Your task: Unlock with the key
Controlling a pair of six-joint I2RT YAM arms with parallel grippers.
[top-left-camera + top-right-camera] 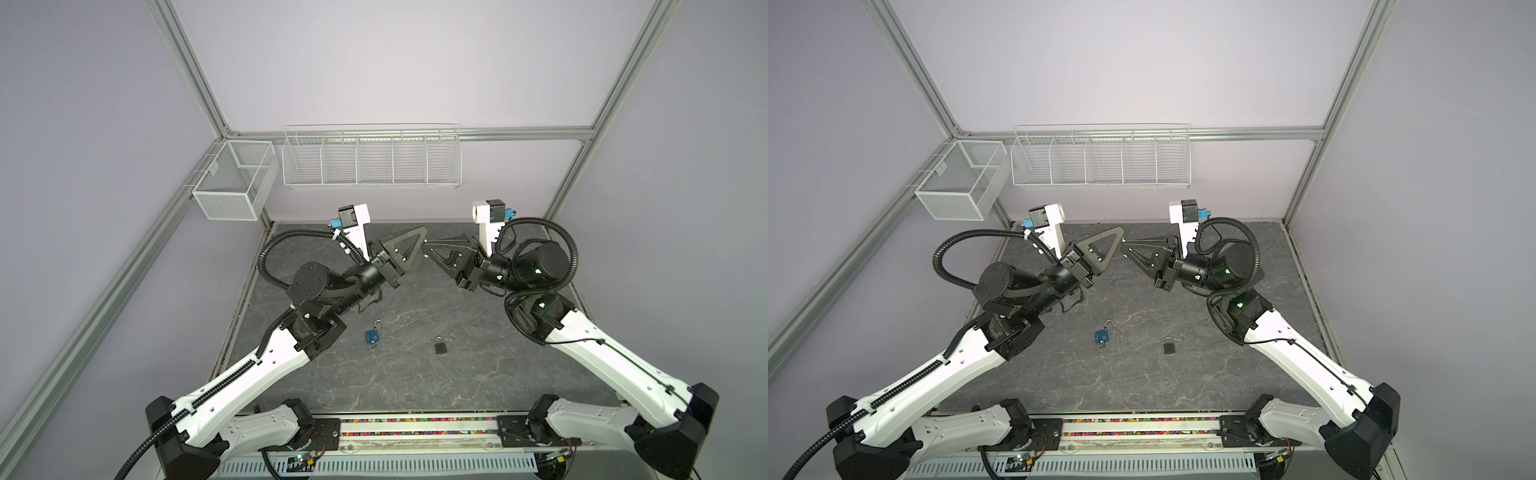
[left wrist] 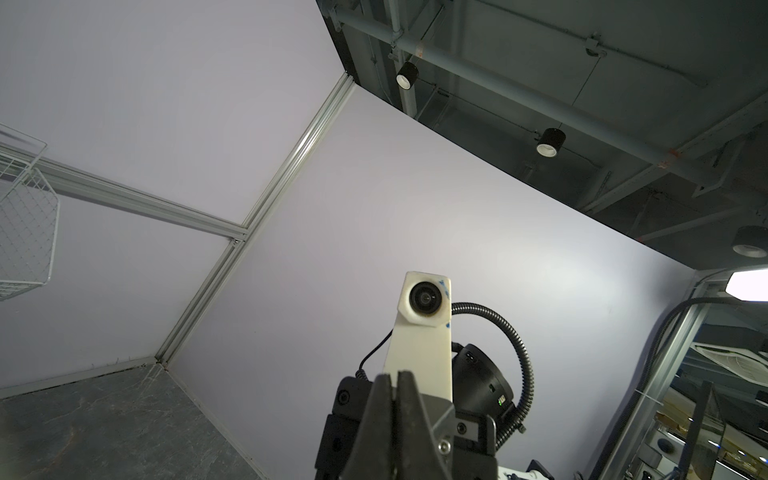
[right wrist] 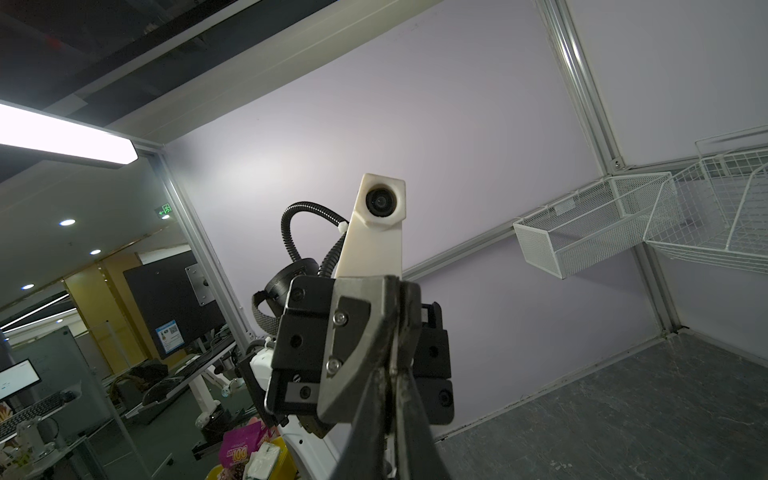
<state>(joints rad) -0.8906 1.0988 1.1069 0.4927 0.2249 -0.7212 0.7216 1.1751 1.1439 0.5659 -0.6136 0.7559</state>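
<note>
A blue padlock [image 1: 371,336] [image 1: 1100,336] lies on the dark table with its silver shackle swung open. A small silvery piece at its near end looks like a key [image 1: 372,345], too small to be sure. A black padlock [image 1: 440,346] [image 1: 1168,346] lies to its right, shackle closed. Both arms are raised well above and behind the locks. My left gripper [image 1: 424,231] [image 1: 1122,231] [image 2: 394,376] and right gripper [image 1: 424,247] [image 1: 1122,248] [image 3: 398,286] point at each other, tips almost touching. Both are shut on a small thin thing, likely a key, between their tips.
A white mesh basket [image 1: 235,185] hangs on the left frame rail. A white wire rack [image 1: 372,158] with several compartments hangs on the back wall. Aluminium frame posts [image 1: 577,166] border the grey marbled tabletop [image 1: 415,386].
</note>
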